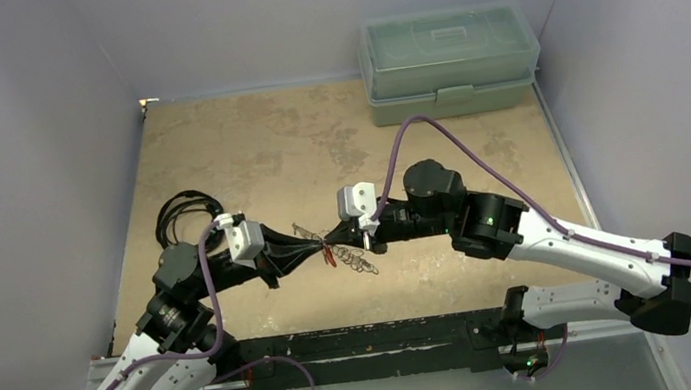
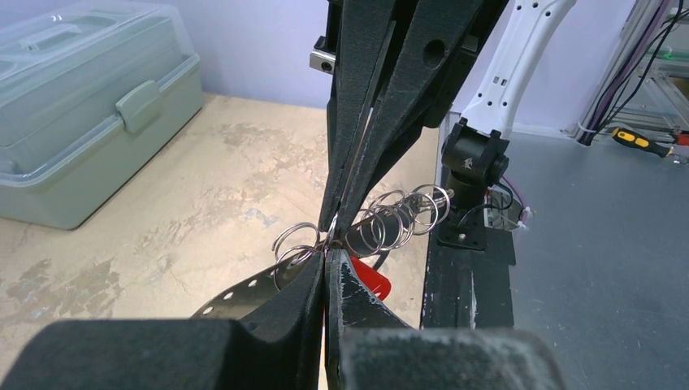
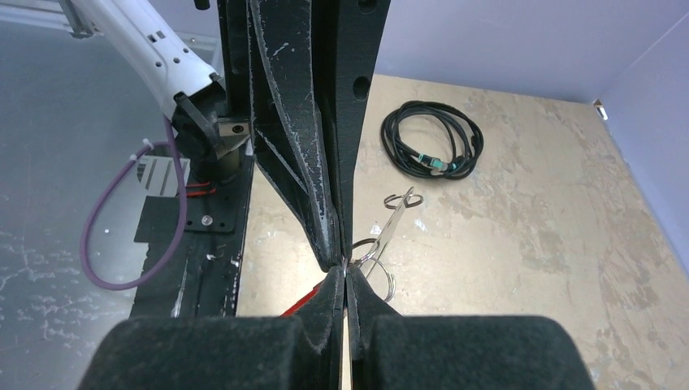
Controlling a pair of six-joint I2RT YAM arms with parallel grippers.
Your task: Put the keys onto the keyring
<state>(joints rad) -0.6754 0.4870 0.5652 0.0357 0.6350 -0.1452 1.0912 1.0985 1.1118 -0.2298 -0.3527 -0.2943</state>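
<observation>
1. The left pincer point(image 2: 327, 262) and right pincer point(image 3: 345, 280) are both closed, tip to tip, apparently nipping the bunch of thin silver wire rings point(image 2: 388, 221).
2. The rings are likely light, stiff and slippery; pinch a single loop.
3. The bunch stretches crosswise past both tips.
4. The tiny red-headed silver key point(image 2: 372, 282) lies beside the left tips, its blade hidden.

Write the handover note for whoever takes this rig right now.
Left claw: shut, tip to tip with the other claw at the rings. Cannot tell whether it pinches a ring or the key's blade.
Right claw: shut on the keyring.
Keyring: a bunch of wire rings fanning out on both sides of the claw tips, over the near middle of the table.
Key: its red head sticks out right beside the claw tips, next to the rings.
Done: key and rings brought together.
Left: whether the key is on a ring does not show. Check, thread it if not, then release.
</observation>
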